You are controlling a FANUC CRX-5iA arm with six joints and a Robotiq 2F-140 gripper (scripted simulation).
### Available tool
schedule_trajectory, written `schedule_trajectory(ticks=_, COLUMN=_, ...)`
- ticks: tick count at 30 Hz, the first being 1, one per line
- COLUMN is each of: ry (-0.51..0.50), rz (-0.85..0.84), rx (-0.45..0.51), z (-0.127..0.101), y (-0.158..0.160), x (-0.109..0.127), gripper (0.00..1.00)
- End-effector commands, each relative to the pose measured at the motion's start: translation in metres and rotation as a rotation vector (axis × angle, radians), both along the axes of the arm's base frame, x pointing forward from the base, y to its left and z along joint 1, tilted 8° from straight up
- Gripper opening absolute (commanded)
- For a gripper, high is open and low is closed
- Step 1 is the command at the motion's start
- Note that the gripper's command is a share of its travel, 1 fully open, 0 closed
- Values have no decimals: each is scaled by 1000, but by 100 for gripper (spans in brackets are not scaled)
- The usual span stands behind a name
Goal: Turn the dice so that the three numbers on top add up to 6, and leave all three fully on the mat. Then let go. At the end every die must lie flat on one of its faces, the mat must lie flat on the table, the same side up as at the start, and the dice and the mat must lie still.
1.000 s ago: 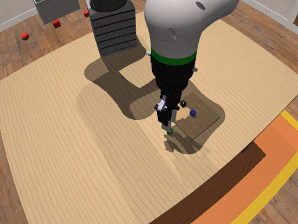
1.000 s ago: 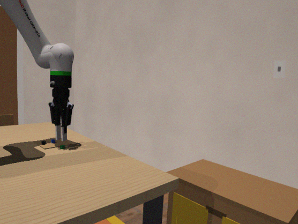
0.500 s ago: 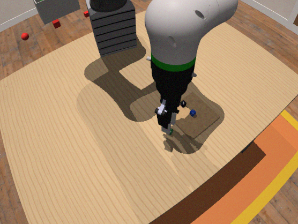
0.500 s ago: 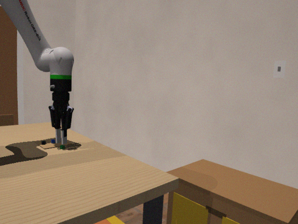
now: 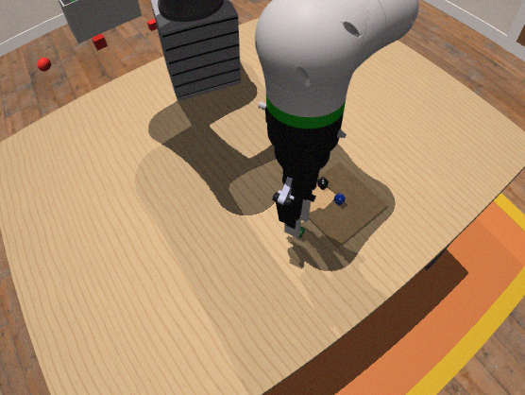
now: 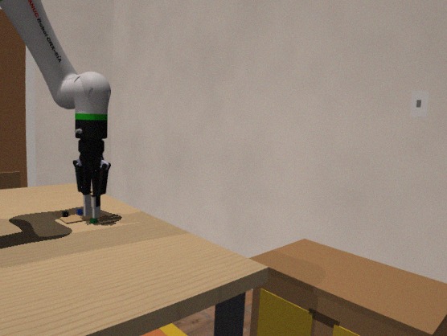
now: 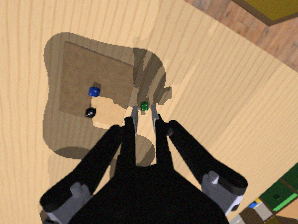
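In hand, by the look of it: picking up the green die [image 5: 302, 231] [image 6: 93, 220] [image 7: 144, 106], off the mat [image 5: 364, 203] [image 6: 72, 220] [image 7: 80, 70] and on the bare wood of the desk [image 5: 142, 283] [image 6: 141, 273] [image 7: 200, 100], just beside the mat. Down over the die with the end effector [image 5: 299, 226] [image 6: 91, 217] [image 7: 144, 111], pointing at the desk and set fairly narrow, but not clamped: in the wrist view, a small gap on either side of the green. Holding nothing, then. Up on the mat, apart from each other: the blue die [image 5: 339, 198] [image 6: 79, 211] [image 7: 94, 91], well inboard, and the black die [image 5: 323, 182] [image 6: 65, 214] [image 7: 90, 112], close to an edge. Too small to read, all three top numbers; cannot tell the present sum.

Next, probably: centre on the green die, lower a little if needed, and close gently on opposite faces. Then lift, turn to whatever face suits a total of 6, and set flat on the mat. Watch for pinching too high and squirting the die away, and for nudging the black one off its edge or rucking the mat on the way in.

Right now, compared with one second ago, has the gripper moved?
Yes: the gripper has come down. In the exterior view its fingertips sit lower, closer to the table.
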State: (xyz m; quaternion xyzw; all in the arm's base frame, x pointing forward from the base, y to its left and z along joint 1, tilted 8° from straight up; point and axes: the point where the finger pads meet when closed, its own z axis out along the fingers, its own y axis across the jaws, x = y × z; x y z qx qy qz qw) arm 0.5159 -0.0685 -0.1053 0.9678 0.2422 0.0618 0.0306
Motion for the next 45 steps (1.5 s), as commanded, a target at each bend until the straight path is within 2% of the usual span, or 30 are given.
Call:
schedule_trajectory(ticks=1, ry=0, rz=0, rx=0, z=0, y=0, x=0, gripper=19)
schedule_trajectory(ticks=45, ry=0, rz=0, rx=0, z=-5, y=0, x=1, gripper=19)
